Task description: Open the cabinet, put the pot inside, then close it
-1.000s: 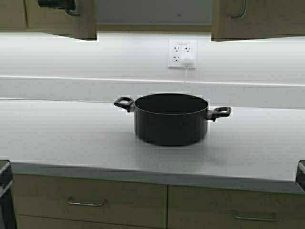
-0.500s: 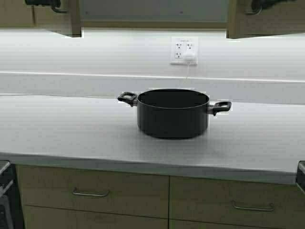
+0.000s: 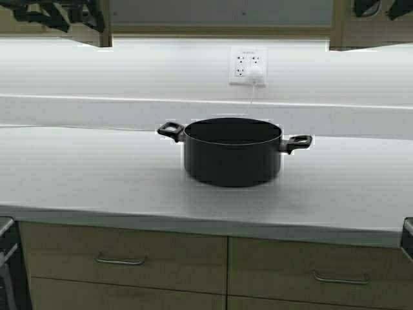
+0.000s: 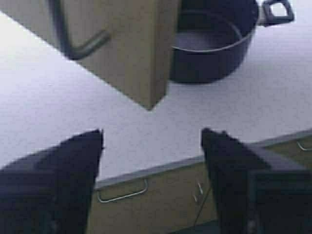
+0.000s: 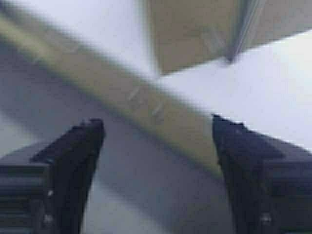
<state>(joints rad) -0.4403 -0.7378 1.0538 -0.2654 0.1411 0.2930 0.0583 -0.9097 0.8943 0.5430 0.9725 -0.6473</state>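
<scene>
- Left wrist view shows our left gripper [image 4: 152,141] with its two dark fingers [image 4: 73,165] spread wide apart and nothing between them.
- Just beyond those fingers hangs the corner of a cabinet door [image 4: 131,48], tan-olive wood grain, with a slim metal handle [image 4: 73,44] curving off its face; we are near the door but not touching it.
- Past the door's edge we see the pot [image 4: 214,44], matte black and lidless, standing upright on the white counter [image 4: 58,112], with one loop handle sticking out to the side.
- Below the counter edge, drawer fronts [image 4: 151,195] with horizontal handles run across.
- Our right gripper [image 5: 156,134] is likewise spread wide and holds nothing; its view is blurred, but a tan door panel [image 5: 195,29] and a long tan strip lie beyond the fingers.
- From the high view, both arms are raised to the top of the frame: our left gripper [image 3: 58,13] sits at the left door [image 3: 103,22] and our right gripper [image 3: 381,8] at the right door [image 3: 339,22].
- Between the two doors the cabinet [image 3: 219,13] shows its grey interior, so it stands open.
- The pot [image 3: 232,152] rests in the middle of the counter [image 3: 77,174], under a wall outlet [image 3: 248,64] with a white plug and cord, well apart from both grippers.
</scene>
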